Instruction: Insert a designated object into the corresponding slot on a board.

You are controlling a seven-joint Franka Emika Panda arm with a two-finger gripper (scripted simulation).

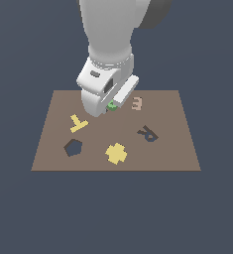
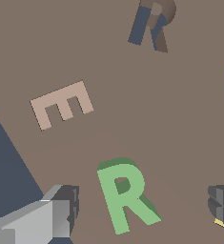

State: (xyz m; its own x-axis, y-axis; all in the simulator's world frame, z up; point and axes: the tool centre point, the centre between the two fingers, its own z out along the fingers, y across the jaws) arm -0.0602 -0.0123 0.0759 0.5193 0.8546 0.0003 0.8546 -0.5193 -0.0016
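Green R block [image 2: 124,196] lay flat on the board [image 1: 53,149], between my spread jaws, ungripped, near the E block [image 2: 62,104]. Grasping stage; next I needed to close, then carry it to the R slot [image 1: 148,133].

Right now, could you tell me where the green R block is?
The green R block lies flat on the board, between the open gripper's fingers, beside the pinkish E block.

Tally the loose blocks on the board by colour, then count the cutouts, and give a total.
Green: 1, the R block
Pinkish: 1, the E block
Yellow: 2, the T block and the cross block
Cutouts: 2, the R slot and the pentagon
Total: 6
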